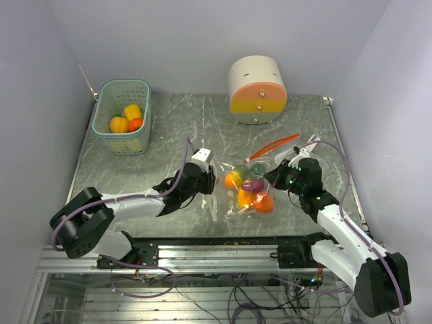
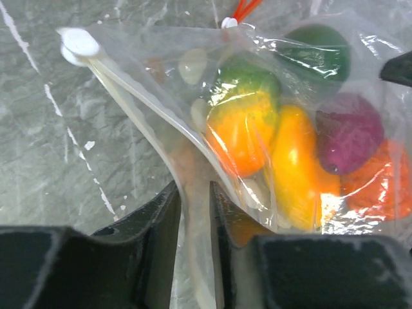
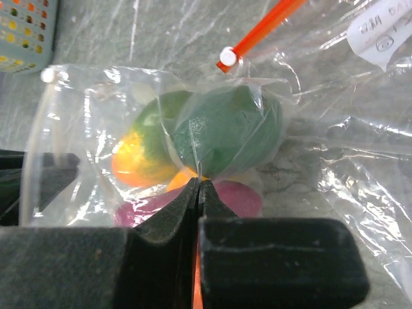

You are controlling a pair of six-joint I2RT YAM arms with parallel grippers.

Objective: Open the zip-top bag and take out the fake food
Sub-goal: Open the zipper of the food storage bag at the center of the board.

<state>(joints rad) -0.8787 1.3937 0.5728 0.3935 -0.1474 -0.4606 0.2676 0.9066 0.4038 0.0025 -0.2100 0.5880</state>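
In the top external view, the clear plastic zip-top bag [image 1: 233, 206] lies at centre frame on the grey marbled tabletop [image 1: 169, 128], with the glossy plastic fake food [image 1: 251, 192] inside it. The left gripper [image 1: 208, 177] straddles the bag's left edge, and the right gripper [image 1: 273, 177] pinches its right side. A teal mesh basket [image 1: 125, 142] at upper left holds more bright pieces. A cream-and-orange round container [image 1: 256, 88] stands at upper centre.

In the left wrist view, the 2 black fingers [image 2: 161, 244] at the bottom are apart around the bag's film. The white zip slider [image 2: 78, 44] sits at upper left. 5 pieces, orange-green, yellow, purple, dark green and orange, fill the right half.

In the right wrist view, the fingers meet on a fold of film in front of the dark green piece [image 3: 225, 132]. An orange zip strip [image 3: 264, 26] of a 2nd clear bag [image 3: 360, 129] crosses the upper right.
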